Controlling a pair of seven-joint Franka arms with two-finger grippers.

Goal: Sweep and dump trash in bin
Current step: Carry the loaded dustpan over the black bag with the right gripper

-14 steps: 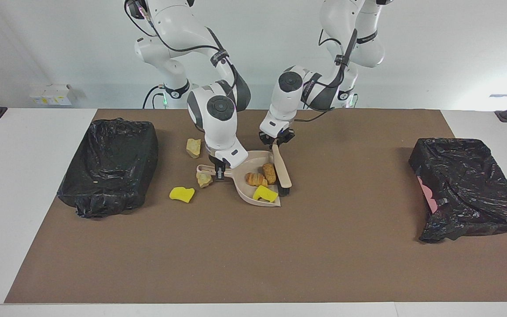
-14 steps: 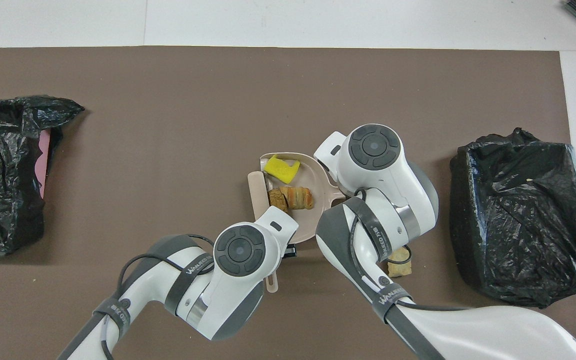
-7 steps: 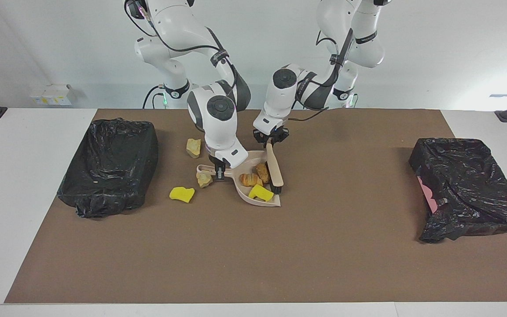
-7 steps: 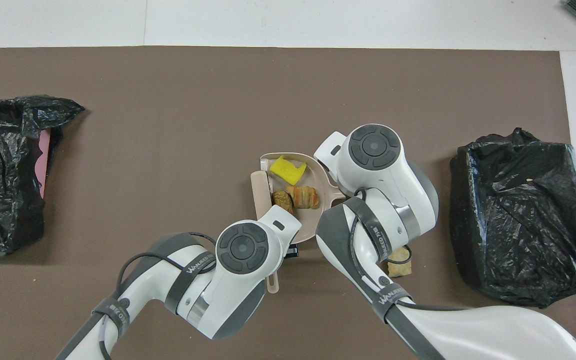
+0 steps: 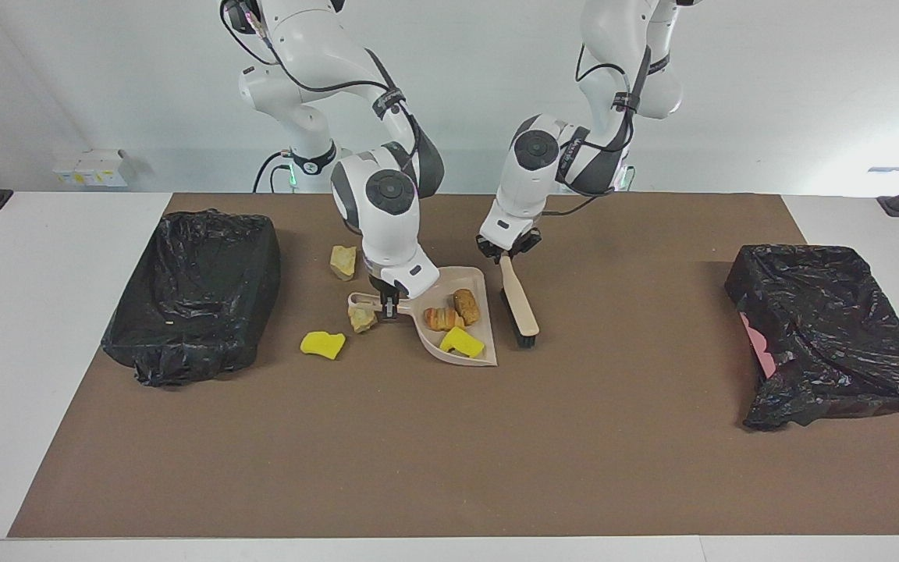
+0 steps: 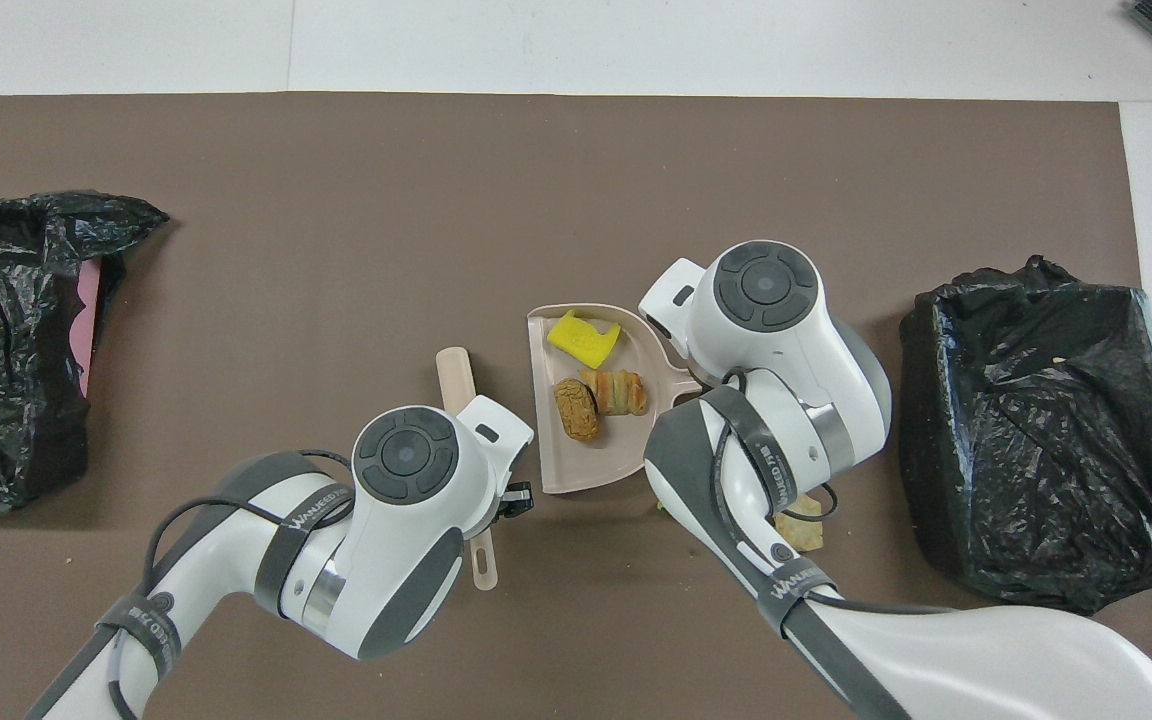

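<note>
Right gripper (image 5: 388, 304) is clamped on the handle of the beige dustpan (image 5: 461, 347), which lies flat on the brown mat (image 5: 449, 453); left gripper (image 5: 507, 251) grips the handle end of the beige brush (image 5: 519, 303), bristles down on the mat just beside the pan's open edge, toward the left arm's end of the table. Trash in the pan: a yellow sponge piece (image 5: 462, 342) and a darker brown bread lump near the lip, a striped croissant-like lump (image 5: 441, 318) deeper in. Trash on the mat: a tan lump (image 5: 361, 318) touching the pan handle by the right gripper, a yellow sponge (image 5: 322, 344) near it, and another tan lump (image 5: 343, 261) nearer to the robots. Judgement: all scraps are light; sponges are soft, porous and springy, likely to bounce or roll ahead of the bristles; bread lumps are firmer, rough-skinned, probably crumbly. None need gripping; push them with the brush. Pan is smooth rigid plastic with a low rim, so the load may slide out if it is tipped toward the lip; carry by the handle, lip raised. Two bins lined with crinkled black bags stand well apart from the pan, one (image 5: 193, 293) toward the right arm's end, one (image 5: 824, 332) toward the left arm's.
</note>
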